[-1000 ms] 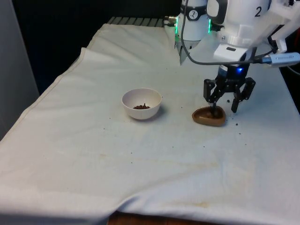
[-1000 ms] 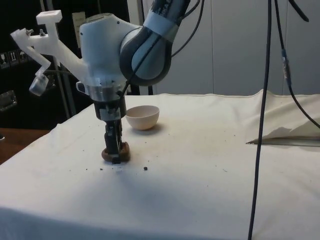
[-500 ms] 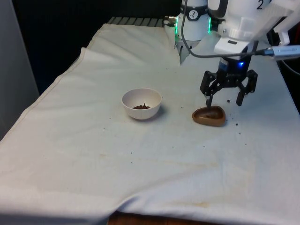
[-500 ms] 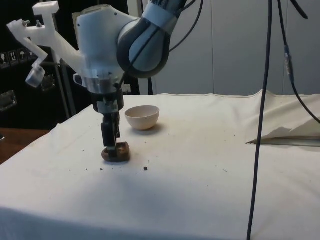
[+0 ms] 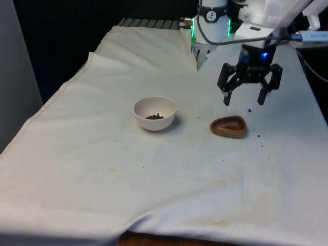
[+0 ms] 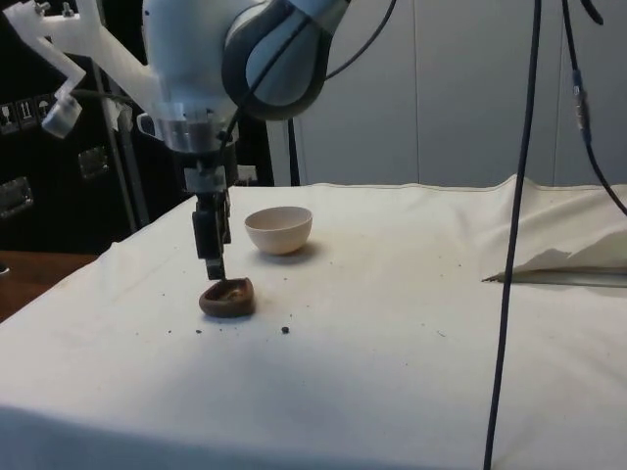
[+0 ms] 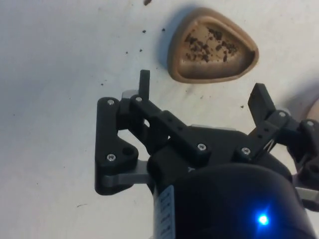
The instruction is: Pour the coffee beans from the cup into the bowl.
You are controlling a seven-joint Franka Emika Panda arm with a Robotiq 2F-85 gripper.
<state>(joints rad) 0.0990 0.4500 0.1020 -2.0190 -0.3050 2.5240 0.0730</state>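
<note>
Beans in white bowl (image 5: 155,113), crumbs in brown cup (image 5: 228,126), tool (image 5: 245,100) wide open, empty.

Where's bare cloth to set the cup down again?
Free: the wide cloth nearer the camera than the bowl and cup, and the gap between them. Crowded: around the cup, under the open gripper, with scattered crumbs.
</note>
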